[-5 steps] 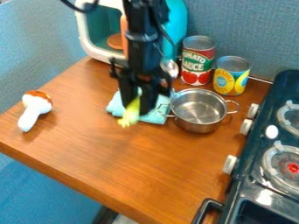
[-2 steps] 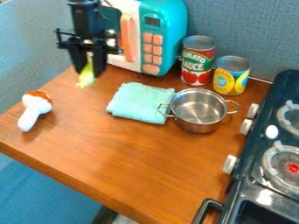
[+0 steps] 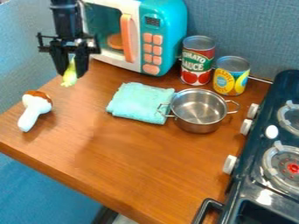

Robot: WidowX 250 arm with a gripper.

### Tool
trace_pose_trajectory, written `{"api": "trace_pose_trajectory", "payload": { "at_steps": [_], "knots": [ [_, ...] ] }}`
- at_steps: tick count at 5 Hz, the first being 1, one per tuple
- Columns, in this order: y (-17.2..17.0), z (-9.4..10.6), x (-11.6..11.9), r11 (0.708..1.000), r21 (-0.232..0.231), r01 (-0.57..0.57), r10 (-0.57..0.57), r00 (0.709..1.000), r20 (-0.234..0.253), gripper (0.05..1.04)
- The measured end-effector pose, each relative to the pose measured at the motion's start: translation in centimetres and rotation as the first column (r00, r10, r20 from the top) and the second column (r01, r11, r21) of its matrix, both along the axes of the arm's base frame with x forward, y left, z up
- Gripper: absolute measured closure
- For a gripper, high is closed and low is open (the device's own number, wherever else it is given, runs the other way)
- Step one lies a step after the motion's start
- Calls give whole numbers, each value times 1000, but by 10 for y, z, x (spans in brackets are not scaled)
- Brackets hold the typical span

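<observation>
My gripper (image 3: 71,73) is at the upper left, in front of the toy microwave's left side and above the table's left edge. It is shut on a yellow-green toy (image 3: 69,75), whose leafy lower end pokes out below the fingertips. Down and to the left of it, a white toy with a brown top (image 3: 36,109) lies on the wooden table (image 3: 125,162). A folded turquoise cloth (image 3: 140,103) lies to the right, beside a metal pot (image 3: 199,110) with two handles.
Behind the cloth stands a turquoise and white toy microwave (image 3: 165,37) with an orange handle. A red-labelled can (image 3: 197,61) and a yellow-labelled can (image 3: 231,76) stand behind the pot. The dark toy stove (image 3: 265,170) runs along the right side.
The gripper has moved left with the yellow-green toy, from above the cloth to the upper left. The cloth and microwave have come into full view.
</observation>
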State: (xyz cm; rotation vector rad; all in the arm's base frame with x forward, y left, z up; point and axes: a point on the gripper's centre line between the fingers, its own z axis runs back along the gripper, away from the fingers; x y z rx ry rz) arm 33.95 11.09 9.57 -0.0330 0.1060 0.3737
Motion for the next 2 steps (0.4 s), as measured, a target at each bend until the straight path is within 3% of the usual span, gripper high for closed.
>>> {"api": "trace_pose_trajectory", "payload": {
  "at_steps": [1,2],
  "knots": [
    [1,-8,-1,1000,-3,-10,10,999,-36,627],
    [2,-28,-4,999,-28,-20,18,995,-94,627]
  ]
}}
